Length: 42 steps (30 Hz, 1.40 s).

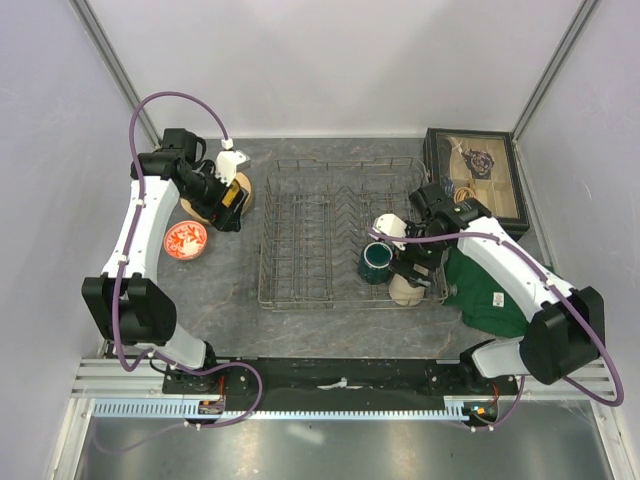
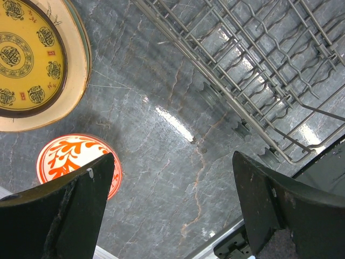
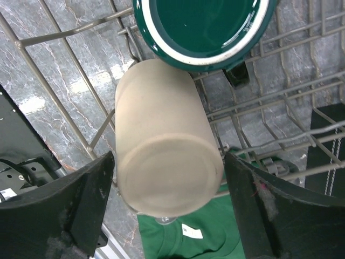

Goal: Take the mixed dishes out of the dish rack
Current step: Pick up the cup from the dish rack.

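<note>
Right gripper (image 3: 168, 164): we see jaws spread wide astride tall beige tumbler (image 3: 161, 135); pad contact unclear to us. Tumbler sits in dish rack (image 1: 300, 245), 4 o'clock corner; dark green mug (image 3: 202, 24) at its 12, cut off. Left gripper (image 2: 172, 178): wide open, empty; its finger hides part of red-and-white bowl (image 2: 67, 156); gold-brown plate (image 2: 29, 54) at 11, cropped.

Dish rack (image 1: 310, 250) sat mid-table (image 1: 230, 300) — mug (image 1: 377, 262) and tumbler (image 1: 407, 290) in its right end, tumbler nearer, just beside mug. Plate (image 1: 195, 210) and small bowl (image 1: 186, 240) lay left of rack, bowl in front. Folded cloth (image 1: 490, 295) right of rack — box (image 1: 475, 180) behind it.
</note>
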Each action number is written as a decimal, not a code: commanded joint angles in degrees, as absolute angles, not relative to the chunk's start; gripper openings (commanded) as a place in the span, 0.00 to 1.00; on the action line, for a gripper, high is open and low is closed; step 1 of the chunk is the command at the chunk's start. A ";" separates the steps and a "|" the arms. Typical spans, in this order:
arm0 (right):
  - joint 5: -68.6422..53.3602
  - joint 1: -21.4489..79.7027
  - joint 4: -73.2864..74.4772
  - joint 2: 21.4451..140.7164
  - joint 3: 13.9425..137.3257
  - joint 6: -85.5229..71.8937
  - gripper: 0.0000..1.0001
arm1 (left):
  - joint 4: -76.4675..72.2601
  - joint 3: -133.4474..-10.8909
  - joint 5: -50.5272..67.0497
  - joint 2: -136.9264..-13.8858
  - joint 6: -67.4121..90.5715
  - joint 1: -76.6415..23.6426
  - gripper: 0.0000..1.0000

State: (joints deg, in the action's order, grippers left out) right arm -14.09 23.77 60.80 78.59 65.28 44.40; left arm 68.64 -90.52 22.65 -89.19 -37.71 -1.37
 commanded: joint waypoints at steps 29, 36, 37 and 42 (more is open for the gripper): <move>-16.15 23.47 74.36 76.91 90.69 45.44 0.41 | 63.03 -89.56 31.53 -82.89 -35.25 -2.19 0.96; -25.38 23.29 70.32 77.26 96.85 39.38 0.38 | 51.69 -85.88 36.82 -76.30 -29.54 -5.36 0.96; -26.62 23.29 68.05 76.91 96.59 38.68 0.38 | 50.29 -85.35 37.78 -75.59 -28.92 -5.62 0.96; -33.55 23.12 60.22 75.85 94.84 31.84 0.37 | 41.06 -82.10 43.15 -71.90 -24.27 -7.03 0.96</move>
State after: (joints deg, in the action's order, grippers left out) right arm -24.97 23.44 68.79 77.69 94.76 38.28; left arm 51.59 -84.14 36.62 -74.91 -30.39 -6.26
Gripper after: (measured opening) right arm 0.731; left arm 0.965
